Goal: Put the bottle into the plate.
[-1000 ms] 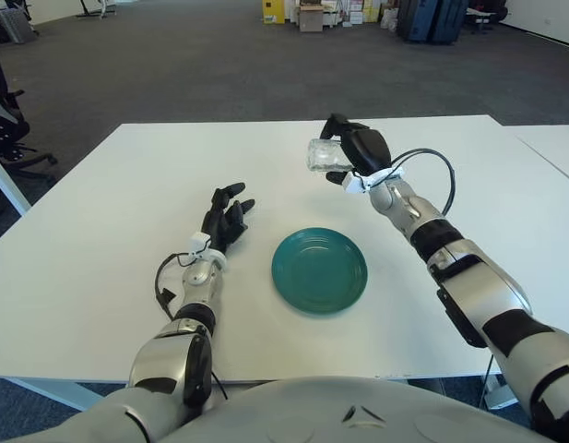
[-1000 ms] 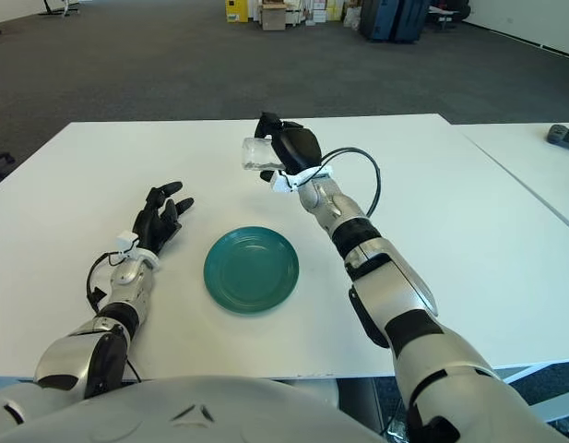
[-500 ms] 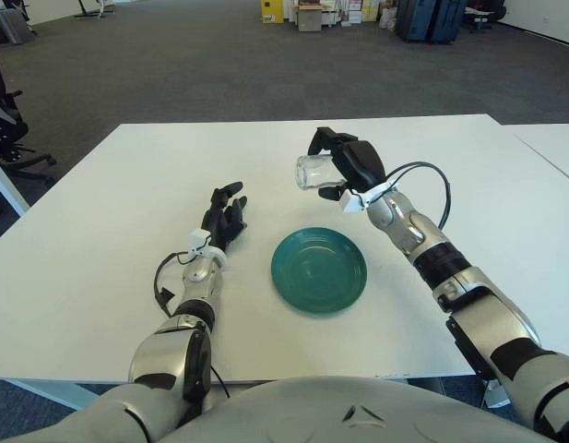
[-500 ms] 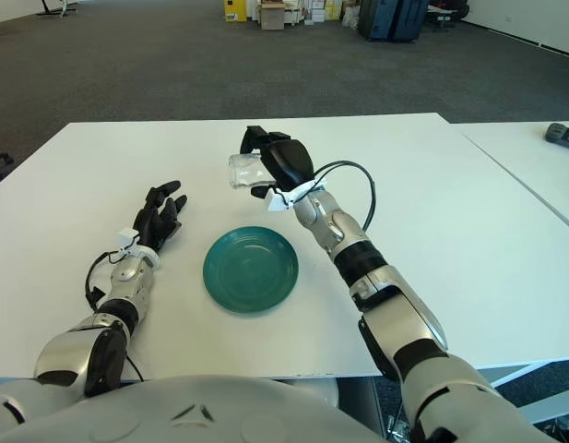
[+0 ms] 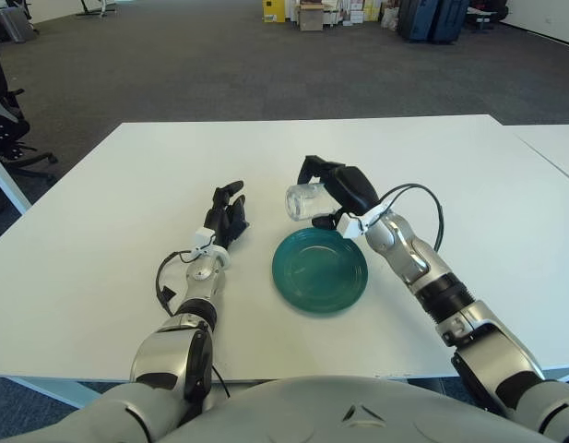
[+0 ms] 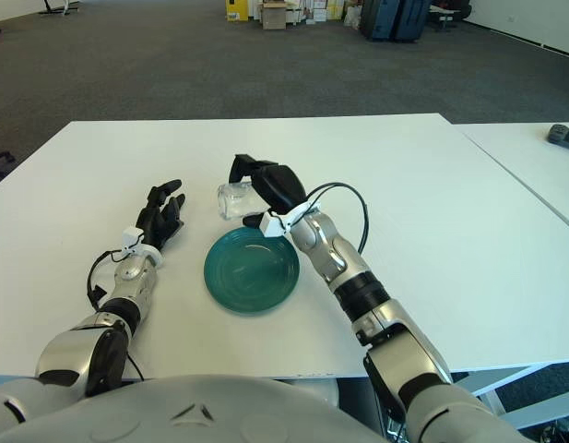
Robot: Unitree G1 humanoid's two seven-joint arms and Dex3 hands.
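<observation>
Clear bottle point(image 5: 305, 201) lies sideways in the air, clamped in right hand point(image 5: 341, 192), just past the teal plate's point(image 5: 320, 269) 11 o'clock rim. Left hand point(image 5: 224, 221), fingers loosely spread, at plate's 9 o'clock. White table point(image 5: 100, 240) bare all round. Right eye alone shows a dark object point(image 6: 563, 135) on the neighbouring table.

1. Bright, even indoor light fills the whole scene, with no dim corners.
2. The white surface point(image 5: 100, 240) glows pale, close to washed out along its far edge.
3. Shadows are soft and faint: a thin one hugs the teal plate point(image 5: 319, 270), another lies under the right forearm.
4. The clear bottle point(image 5: 304, 201) catches small white highlights.
5. Focus holds sharp from the near arms to the boxes on the distant carpet.
</observation>
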